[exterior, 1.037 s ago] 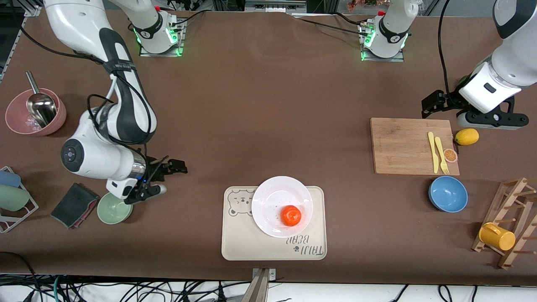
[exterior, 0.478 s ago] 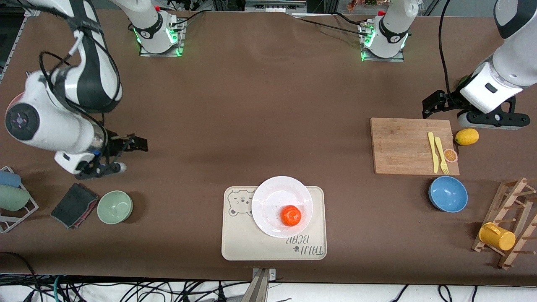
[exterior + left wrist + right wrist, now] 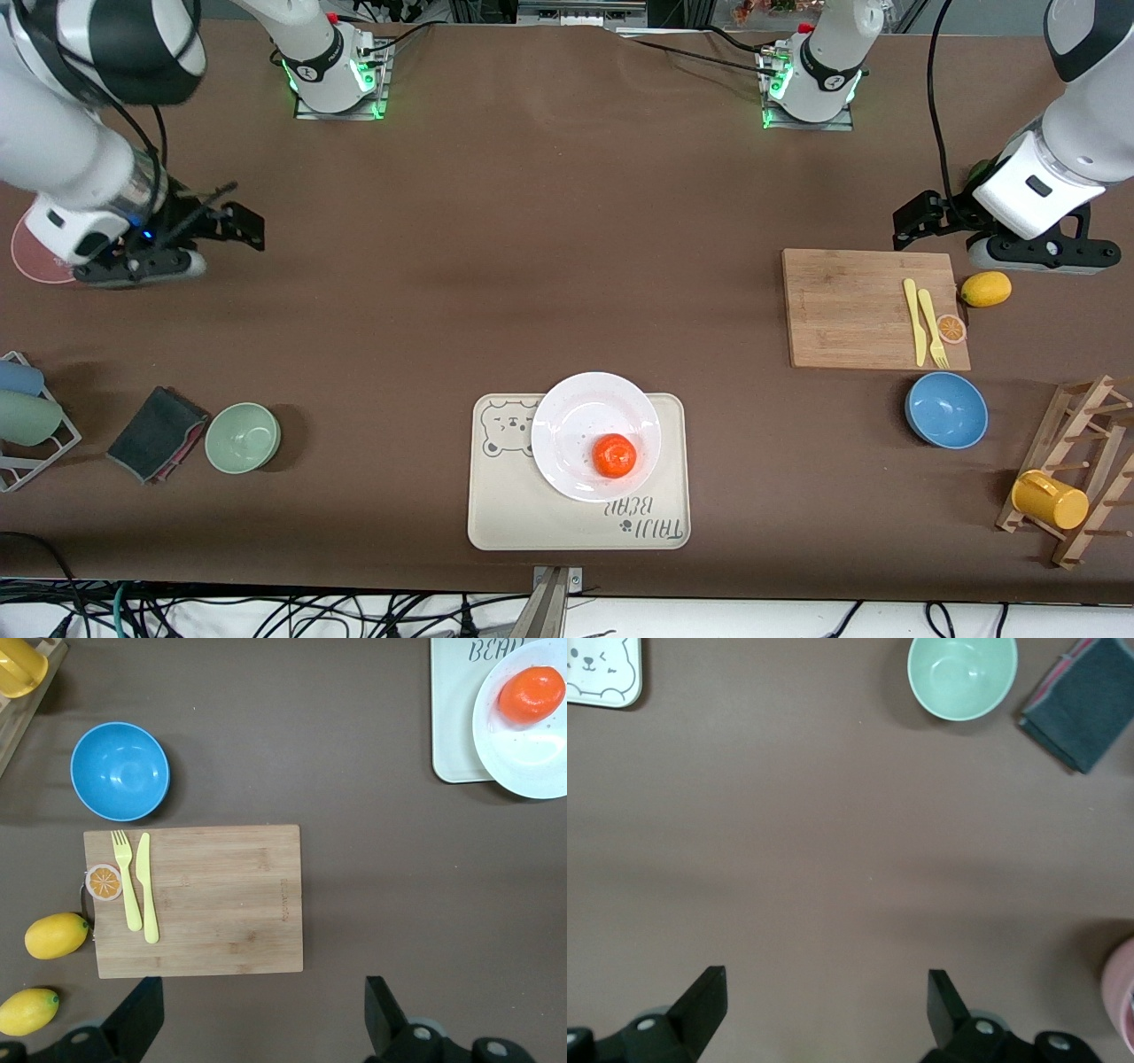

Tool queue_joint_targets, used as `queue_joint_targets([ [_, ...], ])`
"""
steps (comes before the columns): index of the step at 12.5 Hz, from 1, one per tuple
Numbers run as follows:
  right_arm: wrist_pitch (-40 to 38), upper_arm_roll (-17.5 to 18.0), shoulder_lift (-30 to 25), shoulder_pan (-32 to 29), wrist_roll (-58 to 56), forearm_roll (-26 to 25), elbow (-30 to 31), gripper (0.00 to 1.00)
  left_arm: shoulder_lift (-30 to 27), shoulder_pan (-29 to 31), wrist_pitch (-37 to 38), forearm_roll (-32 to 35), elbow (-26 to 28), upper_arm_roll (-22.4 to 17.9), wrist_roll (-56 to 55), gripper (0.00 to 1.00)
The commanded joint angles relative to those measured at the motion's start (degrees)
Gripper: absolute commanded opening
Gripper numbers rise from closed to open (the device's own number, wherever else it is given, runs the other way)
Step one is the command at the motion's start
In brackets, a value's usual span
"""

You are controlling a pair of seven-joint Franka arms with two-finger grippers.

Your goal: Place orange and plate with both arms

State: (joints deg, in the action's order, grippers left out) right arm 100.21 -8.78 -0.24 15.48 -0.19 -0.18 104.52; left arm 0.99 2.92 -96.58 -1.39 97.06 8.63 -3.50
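Orange (image 3: 614,455) on plate (image 3: 576,416), plate on tray (image 3: 496,514). Left gripper (image 3: 261,1014) over bare table beside cutting board (image 3: 221,899), jaws spread, empty. Right gripper (image 3: 824,1005) over bare table, jaws spread, empty.

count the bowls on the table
3: a green bowl beside the dark cloth, a blue bowl nearer the camera than the cutting board, a pink bowl partly hidden under the right gripper.

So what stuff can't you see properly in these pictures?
- Pink bowl, front view: mostly covered by the right gripper and its arm.
- Second lemon: hidden by the left arm in the front view.
- Tray print, front view: partly under the plate.
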Motion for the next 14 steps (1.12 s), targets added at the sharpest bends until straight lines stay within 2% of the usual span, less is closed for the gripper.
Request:
queue_joint_targets([
  [1, -2.73, 1.05, -2.49, -1.59, -0.06, -3.85, -0.18, 1.0, -0.29, 0.24, 0.87, -0.63, -0.73, 0.07, 0.6, 1.0],
  [3, -7.21, 1.74, -1.79, -4.3, -0.07, -3.69, -3.87, 1.0, -0.2, 0.33, 0.87, -0.63, -0.73, 0.07, 0.6, 1.0],
  [6, -8.19, 2.71, -1.87, -7.38, 0.1, -3.51, -6.16, 1.0, -0.29, 0.33, 0.87, -0.63, -0.73, 0.07, 0.6, 1.0],
  [12, -7.49, 6.66, -1.26, -10.89, 1.25, -3.6, -7.13, 1.0, -0.29, 0.33, 0.87, -0.63, -0.65, 0.07, 0.6, 1.0],
  [14, -7.49, 6.93, -1.17, -11.26, 1.42, -3.34, -7.23, 1.0, -0.29, 0.33, 0.87, -0.63, -0.65, 0.07, 0.6, 1.0],
])
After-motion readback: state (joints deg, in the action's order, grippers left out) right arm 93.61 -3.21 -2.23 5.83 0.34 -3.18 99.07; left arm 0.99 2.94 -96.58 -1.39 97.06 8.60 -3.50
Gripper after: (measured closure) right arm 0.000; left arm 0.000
